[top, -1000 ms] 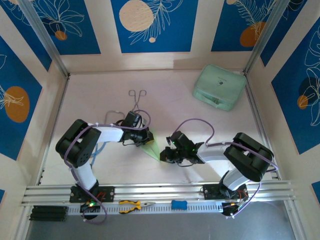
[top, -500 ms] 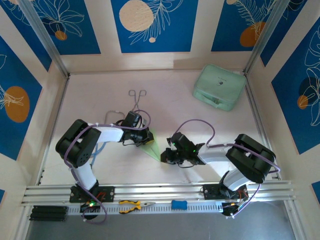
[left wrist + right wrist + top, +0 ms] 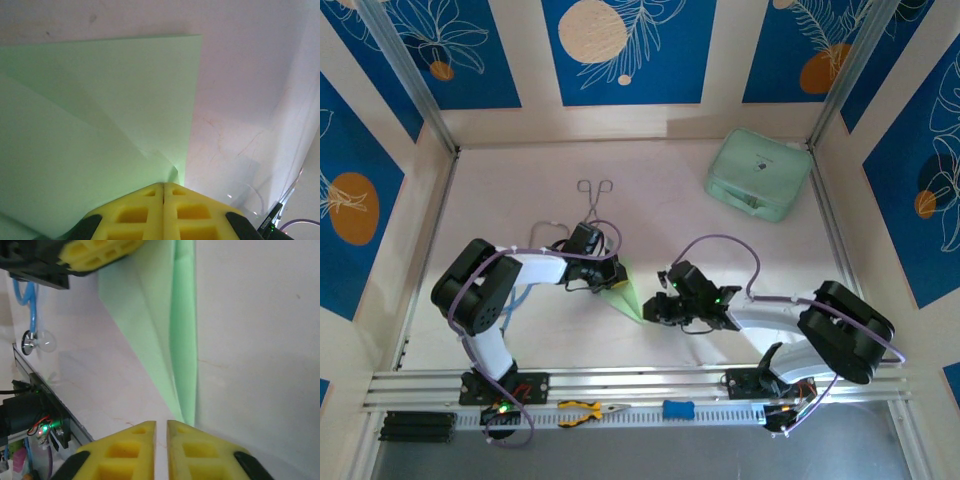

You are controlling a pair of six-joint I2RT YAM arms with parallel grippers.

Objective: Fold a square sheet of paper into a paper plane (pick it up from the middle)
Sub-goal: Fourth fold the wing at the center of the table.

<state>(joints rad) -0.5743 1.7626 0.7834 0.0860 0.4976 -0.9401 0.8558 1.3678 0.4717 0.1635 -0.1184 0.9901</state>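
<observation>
Just on the near side of the metal tongs (image 3: 595, 193), the paper plane (image 3: 626, 292) is lying flat on the table (image 3: 520, 200) as a slim green wedge. Its long axis is running away from the tongs and slanting to our right, with the wide tail toward the tongs and the pointed tip away from them. Our left gripper (image 3: 611, 277) is sitting on the tail. Its fingers (image 3: 135, 212) are pressing tightly together, and we cannot tell whether a layer is caught between them. Our right gripper (image 3: 649, 312) is standing at the tip, fingers (image 3: 127, 442) almost together with only a thin slit, holding nothing. The tip is lying just ahead of these fingers, so we are judging the right arm as the nearer one for working along the axis.
</observation>
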